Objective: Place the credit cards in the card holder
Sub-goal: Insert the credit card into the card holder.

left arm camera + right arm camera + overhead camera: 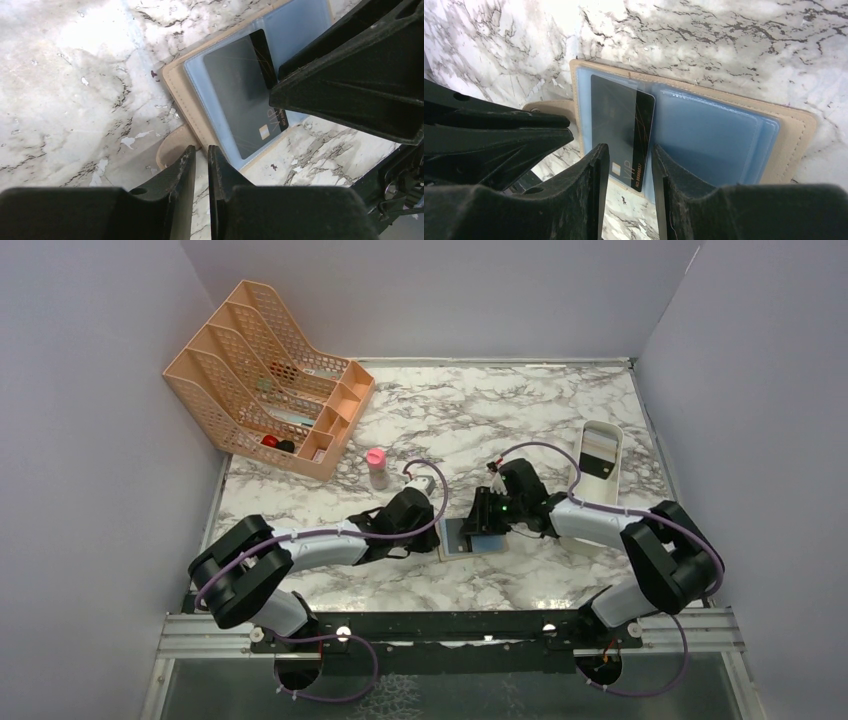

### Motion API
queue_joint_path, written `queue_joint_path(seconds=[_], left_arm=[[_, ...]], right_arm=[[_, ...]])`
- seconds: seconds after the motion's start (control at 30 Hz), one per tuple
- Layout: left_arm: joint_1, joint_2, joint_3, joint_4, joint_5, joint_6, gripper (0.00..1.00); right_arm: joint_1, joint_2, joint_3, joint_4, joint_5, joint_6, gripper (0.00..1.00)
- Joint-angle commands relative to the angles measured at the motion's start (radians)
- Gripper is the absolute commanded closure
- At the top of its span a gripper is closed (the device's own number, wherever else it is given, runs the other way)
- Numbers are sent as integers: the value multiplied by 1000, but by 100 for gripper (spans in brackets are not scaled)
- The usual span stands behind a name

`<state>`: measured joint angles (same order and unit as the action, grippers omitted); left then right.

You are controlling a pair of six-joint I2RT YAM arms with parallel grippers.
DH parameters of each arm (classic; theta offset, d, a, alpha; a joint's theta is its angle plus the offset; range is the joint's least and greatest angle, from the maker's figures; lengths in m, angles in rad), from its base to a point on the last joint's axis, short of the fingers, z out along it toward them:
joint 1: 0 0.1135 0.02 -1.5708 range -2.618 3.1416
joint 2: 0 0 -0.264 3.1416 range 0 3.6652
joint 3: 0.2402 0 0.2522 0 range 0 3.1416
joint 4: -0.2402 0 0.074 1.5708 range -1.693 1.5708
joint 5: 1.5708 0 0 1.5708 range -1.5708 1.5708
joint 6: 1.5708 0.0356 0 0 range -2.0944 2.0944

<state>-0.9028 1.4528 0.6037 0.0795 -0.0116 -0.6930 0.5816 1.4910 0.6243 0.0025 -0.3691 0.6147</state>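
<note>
The tan card holder lies open on the marble, its light blue sleeves facing up. A black credit card sits partly inside the left sleeve, its printed end sticking out toward the holder's middle. My right gripper hangs open just above that end, one finger on each side and touching neither. My left gripper rests at the holder's left edge beside the snap tab. Its jaws stand a narrow slit apart, and only marble shows between them.
A peach mesh file rack stands at the back left. A small pink-capped bottle is behind my left arm. A long white oblong tray lies at the back right. Grey walls close in three sides.
</note>
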Motion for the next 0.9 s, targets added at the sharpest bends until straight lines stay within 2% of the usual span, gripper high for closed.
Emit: queue_joint_path(seconds=[0.0,0.47,0.57,0.67,0.87], left_arm=[[10,8,-14,8,7,-5,83],[12,40,-13,33,14,22,86],[11,38,-12,19,2,25,86],[14,27,-4,-26,-23,27,86],[36,-18,8,-54,48,15,86]], right_arm=[[13,27,38,30,-7,11,58],[32,81,-28,195,-154,-22,58],[32,75,-12,147,-140,-43,59],[32,9,11,39,-63,-33,59],[32,-141,35,-148,124,-18,58]])
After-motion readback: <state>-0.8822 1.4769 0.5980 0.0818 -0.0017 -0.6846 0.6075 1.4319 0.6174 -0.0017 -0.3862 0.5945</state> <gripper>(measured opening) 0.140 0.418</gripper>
